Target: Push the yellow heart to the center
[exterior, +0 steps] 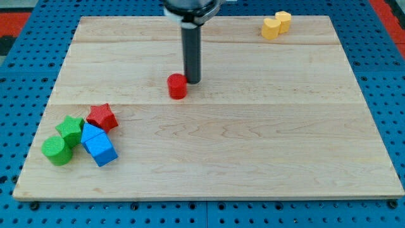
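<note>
Blue plastic block (99,145), angular shape unclear, lies nearest view's bottom, at board's lower left. Green plastic cylinder (57,150) just left of it; green star block (70,128) above cylinder, touching it; red star block (102,117) touching blue block's top. Pale wooden board (253,152) rests on blue gridded surface (19,82). Red plastic cylinder (177,86) left of centre, upper half. Dark rod's lower end, my tip (192,82), touches cylinder's right side; no jaws on tool. Yellow heart block (276,25) near top right corner, well apart from tip.
</note>
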{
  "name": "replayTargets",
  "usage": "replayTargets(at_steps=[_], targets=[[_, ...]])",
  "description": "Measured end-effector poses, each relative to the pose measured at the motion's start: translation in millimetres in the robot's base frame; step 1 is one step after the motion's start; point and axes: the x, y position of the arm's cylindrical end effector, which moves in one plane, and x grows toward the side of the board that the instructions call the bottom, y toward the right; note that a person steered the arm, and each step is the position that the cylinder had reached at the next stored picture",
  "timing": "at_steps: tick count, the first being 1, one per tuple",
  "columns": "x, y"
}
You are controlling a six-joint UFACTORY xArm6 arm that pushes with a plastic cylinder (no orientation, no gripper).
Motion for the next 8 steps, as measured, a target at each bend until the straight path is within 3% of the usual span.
replayTargets(at_steps=[1,3,6,7,8], targets=[[33,-65],[81,-93],[-73,300],[-145,355],[-207,355]])
